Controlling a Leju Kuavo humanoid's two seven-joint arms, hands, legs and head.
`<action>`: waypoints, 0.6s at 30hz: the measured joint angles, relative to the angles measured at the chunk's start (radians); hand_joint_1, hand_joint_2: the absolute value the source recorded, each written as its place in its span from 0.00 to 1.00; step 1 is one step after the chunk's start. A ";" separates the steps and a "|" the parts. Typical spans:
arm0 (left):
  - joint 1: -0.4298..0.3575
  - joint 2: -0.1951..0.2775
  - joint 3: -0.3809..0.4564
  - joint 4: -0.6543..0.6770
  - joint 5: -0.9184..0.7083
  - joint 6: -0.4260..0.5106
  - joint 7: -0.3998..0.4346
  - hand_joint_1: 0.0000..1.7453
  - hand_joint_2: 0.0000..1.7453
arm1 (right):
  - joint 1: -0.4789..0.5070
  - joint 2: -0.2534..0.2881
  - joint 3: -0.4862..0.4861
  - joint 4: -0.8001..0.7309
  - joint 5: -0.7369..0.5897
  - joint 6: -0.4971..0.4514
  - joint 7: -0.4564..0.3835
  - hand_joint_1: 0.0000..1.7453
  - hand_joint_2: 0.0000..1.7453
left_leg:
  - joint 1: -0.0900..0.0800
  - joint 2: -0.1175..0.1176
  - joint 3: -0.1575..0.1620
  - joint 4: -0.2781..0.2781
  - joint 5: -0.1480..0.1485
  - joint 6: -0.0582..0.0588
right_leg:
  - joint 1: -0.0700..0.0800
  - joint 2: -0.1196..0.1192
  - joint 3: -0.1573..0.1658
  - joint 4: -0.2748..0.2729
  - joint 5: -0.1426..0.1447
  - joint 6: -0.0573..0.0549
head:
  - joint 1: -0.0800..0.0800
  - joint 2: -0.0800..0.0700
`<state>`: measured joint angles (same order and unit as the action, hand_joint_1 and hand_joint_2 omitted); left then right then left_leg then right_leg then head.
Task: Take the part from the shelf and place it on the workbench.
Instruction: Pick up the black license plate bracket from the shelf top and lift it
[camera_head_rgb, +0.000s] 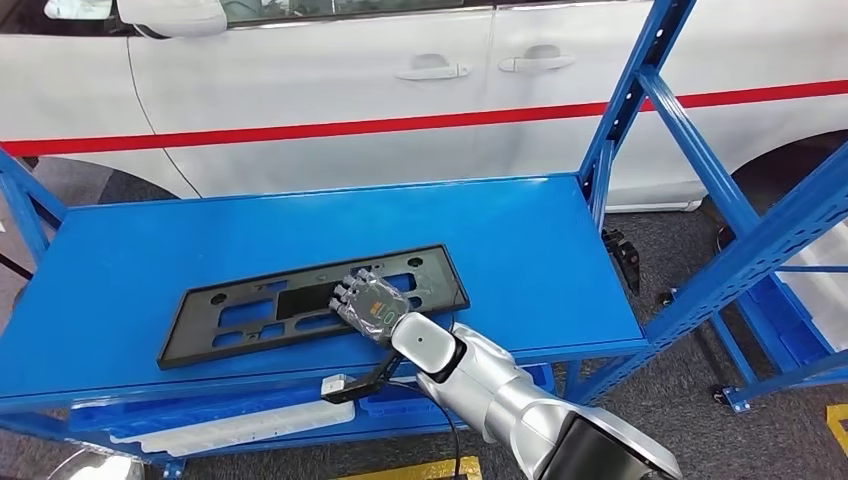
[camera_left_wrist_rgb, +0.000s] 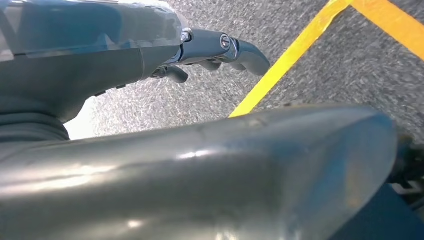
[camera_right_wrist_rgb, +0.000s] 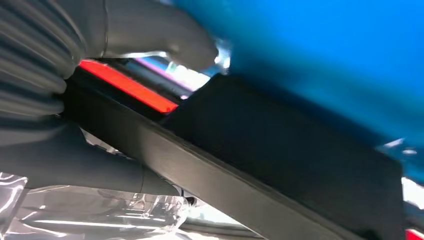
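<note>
The part (camera_head_rgb: 250, 310) is a flat black rectangular frame with several cut-outs, held above the blue shelf top (camera_head_rgb: 300, 225) near its front edge. My right hand (camera_head_rgb: 368, 303) reaches in from below and holds the part's near edge, right of its middle. In the right wrist view the right hand (camera_right_wrist_rgb: 45, 90) grips the edge of the black part (camera_right_wrist_rgb: 280, 150), with the thumb on one side and the fingers on the other. My left hand (camera_left_wrist_rgb: 150, 45) hangs over the grey floor with its fingers loosely extended and nothing in it.
A white car (camera_head_rgb: 350, 90) with a red stripe stands right behind the shelf. Blue uprights and braces (camera_head_rgb: 700, 150) rise at the right. A lower shelf level (camera_head_rgb: 230, 425) carries pale parts. A yellow floor line (camera_left_wrist_rgb: 285, 60) runs beneath my left hand.
</note>
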<state>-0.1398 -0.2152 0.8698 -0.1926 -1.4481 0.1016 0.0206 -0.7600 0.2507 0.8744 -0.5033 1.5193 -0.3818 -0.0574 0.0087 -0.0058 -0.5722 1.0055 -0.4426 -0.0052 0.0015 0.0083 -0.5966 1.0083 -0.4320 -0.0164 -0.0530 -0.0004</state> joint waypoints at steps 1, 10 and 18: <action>0.000 0.000 0.000 0.000 0.000 0.000 0.000 0.00 0.00 | 0.000 0.000 -0.002 0.001 0.000 -0.001 -0.002 1.00 1.00 | 0.002 0.000 0.000 -0.002 0.002 0.006 | 0.000 0.000 -0.001 0.000 0.000 0.005 | 0.000 0.000; -0.002 0.000 0.000 0.000 0.002 0.005 0.004 0.00 0.00 | 0.002 -0.003 -0.021 0.007 0.003 -0.019 -0.045 1.00 1.00 | 0.006 0.002 0.004 -0.009 0.006 0.026 | -0.012 -0.003 -0.116 0.232 -0.079 0.031 | 0.000 0.000; -0.002 0.000 -0.006 0.000 -0.016 0.089 -0.004 0.00 1.00 | 0.021 -0.002 -0.077 -0.025 -0.189 -0.038 -0.207 1.00 1.00 | 0.005 0.000 0.000 0.013 -0.020 -0.013 | -0.007 -0.002 -0.007 -0.002 0.003 -0.008 | 0.000 0.000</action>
<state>-0.1414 -0.2154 0.8640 -0.1929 -1.4643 0.1902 0.0167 -0.7386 0.2487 0.7970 -0.5286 1.3304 -0.4200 -0.2645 0.0132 -0.0057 -0.5717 1.0185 -0.4630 -0.0179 -0.0055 0.0068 -0.6033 1.0059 -0.4286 -0.0247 -0.0529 -0.0004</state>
